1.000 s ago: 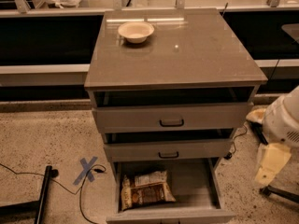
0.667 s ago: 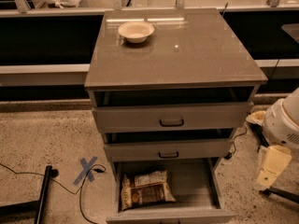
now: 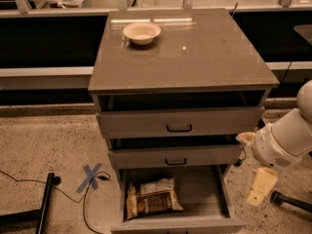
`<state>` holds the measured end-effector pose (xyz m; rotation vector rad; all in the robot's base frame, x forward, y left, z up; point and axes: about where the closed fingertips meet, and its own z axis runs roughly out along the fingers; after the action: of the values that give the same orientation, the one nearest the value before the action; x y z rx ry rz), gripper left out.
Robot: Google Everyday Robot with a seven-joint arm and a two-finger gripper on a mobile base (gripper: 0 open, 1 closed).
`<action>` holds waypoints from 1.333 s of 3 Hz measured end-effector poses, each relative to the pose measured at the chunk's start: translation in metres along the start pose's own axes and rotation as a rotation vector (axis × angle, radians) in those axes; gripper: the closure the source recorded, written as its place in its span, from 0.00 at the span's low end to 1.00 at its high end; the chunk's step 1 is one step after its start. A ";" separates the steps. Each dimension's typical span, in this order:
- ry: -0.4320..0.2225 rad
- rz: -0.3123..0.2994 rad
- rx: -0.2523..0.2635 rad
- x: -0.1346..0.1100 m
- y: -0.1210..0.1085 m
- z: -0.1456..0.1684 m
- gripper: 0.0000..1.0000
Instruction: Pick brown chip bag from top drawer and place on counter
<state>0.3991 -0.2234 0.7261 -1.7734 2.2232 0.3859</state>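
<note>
The brown chip bag (image 3: 152, 198) lies flat on the grey floor of the bottom drawer (image 3: 204, 194), the lowest and deepest one, which is pulled out. The bag sits in the drawer's left half and shows a pale end and a white label. The counter (image 3: 195, 57) is the glossy grey-brown slab on top of the cabinet. My gripper (image 3: 259, 185) hangs from the white arm to the right of the open drawer, outside it, at about the drawer's height. It holds nothing that I can see and does not touch the bag.
A pale bowl (image 3: 141, 32) stands on the counter's far left. The two upper drawers (image 3: 179, 123) with dark handles are slightly open. On the speckled floor to the left are a blue tape cross (image 3: 91, 176), a black cable and a dark stand leg (image 3: 44, 201).
The arm and gripper have moved left and a little down, closer to the right side of the open drawer. The bag and the bowl have not moved.
</note>
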 end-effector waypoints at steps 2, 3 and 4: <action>0.005 -0.016 0.026 -0.009 -0.018 0.010 0.00; -0.026 -0.015 0.024 -0.006 -0.024 0.066 0.00; -0.095 -0.075 0.043 -0.006 -0.032 0.137 0.00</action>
<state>0.4373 -0.1741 0.5997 -1.7721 2.0788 0.3945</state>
